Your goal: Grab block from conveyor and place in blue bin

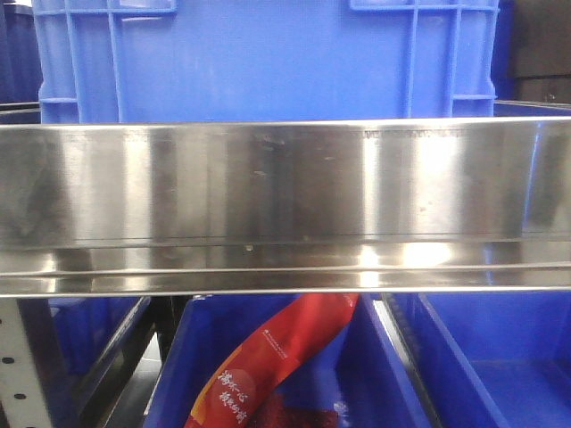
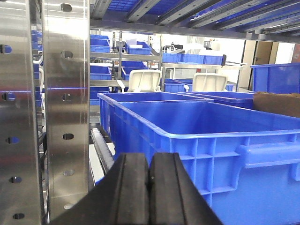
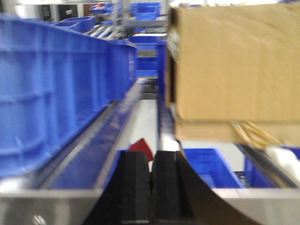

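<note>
Front view: a polished steel rail (image 1: pixel 285 201) spans the frame; one blue bin (image 1: pixel 268 53) stands above it, and two further bins (image 1: pixel 500 357) lie below, the middle one holding a red printed packet (image 1: pixel 268 366). Left wrist view: the left gripper (image 2: pixel 149 187) has its two black pads pressed together with nothing between them; a large blue bin (image 2: pixel 211 140) sits directly ahead and slightly right of it, its long axis running away from the camera, beside a perforated steel upright (image 2: pixel 65 108). Right wrist view (blurred): the right gripper (image 3: pixel 151 187) is likewise closed and empty, pointing along a steel channel between a blue bin wall (image 3: pixel 56 93) and one cardboard box (image 3: pixel 234 65). No block and no conveyor belt can be identified in any view, so the direction of the block from either gripper, and which arm is nearer, cannot be told
</note>
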`<state>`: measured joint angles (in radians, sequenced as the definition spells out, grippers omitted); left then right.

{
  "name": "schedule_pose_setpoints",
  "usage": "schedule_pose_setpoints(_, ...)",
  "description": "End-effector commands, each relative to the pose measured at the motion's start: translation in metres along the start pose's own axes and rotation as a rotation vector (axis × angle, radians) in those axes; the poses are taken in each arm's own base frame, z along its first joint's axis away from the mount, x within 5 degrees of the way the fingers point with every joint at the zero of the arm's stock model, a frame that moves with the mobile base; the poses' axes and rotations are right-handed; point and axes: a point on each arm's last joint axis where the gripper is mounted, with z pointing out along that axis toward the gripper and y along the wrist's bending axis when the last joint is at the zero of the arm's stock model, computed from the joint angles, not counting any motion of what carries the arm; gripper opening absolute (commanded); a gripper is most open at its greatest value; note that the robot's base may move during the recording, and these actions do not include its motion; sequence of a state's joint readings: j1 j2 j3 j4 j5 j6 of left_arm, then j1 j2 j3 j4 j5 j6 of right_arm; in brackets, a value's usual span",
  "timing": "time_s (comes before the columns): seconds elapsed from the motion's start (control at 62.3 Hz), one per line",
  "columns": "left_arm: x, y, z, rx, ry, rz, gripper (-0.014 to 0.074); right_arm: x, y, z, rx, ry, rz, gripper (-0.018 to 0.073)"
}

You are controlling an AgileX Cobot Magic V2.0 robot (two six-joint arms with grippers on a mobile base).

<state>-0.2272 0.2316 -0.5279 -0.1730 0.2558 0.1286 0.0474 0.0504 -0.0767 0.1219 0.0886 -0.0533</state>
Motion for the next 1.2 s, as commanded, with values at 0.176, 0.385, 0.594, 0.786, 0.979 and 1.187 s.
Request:
schedule_pose_setpoints(0.176,-0.0020,0.0003,-0.0012,-0.006,-0.024,-0.007,-0.0111,0.0199,-0.0036,-0.0016,0.037,-0.009,-0.008,-0.0162)
schedule_pose_setpoints(0.385,-0.0020,0.0003,-0.0012,-0.006,-0.024,-0.007,-0.0111,0.0166,-0.0033,-0.0017,0.031,-0.045,-0.008,-0.0162)
schedule_pose_setpoints(0.594,-0.0020,0.0003,-0.0012,-0.006,-0.024,-0.007,-0.0111,0.0158,0.0007,-0.0018,-0.038,-0.054,-0.102,-0.0162)
schedule_pose_setpoints(0.786,-0.0020,0.0003,-0.0012,-0.006,-0.024,-0.007,-0.0111,0.0168,0.0010,-0.0017,-0.045,-0.044,-0.131,-0.0162)
schedule_pose_setpoints(0.979,-0.0020,0.0003,-0.0012,-0.006,-0.024,-0.007,-0.0111,0.0188,0.0011,-0.0017,-0.048,-0.020,-0.068,-0.0162)
schedule_pose_setpoints(1.187,-0.0020,0.0003,-0.0012,-0.006,-0.024,-0.007,-0.0111,0.0190,0.0011,-0.0017,-0.048,-0.018,-0.068,-0.0162)
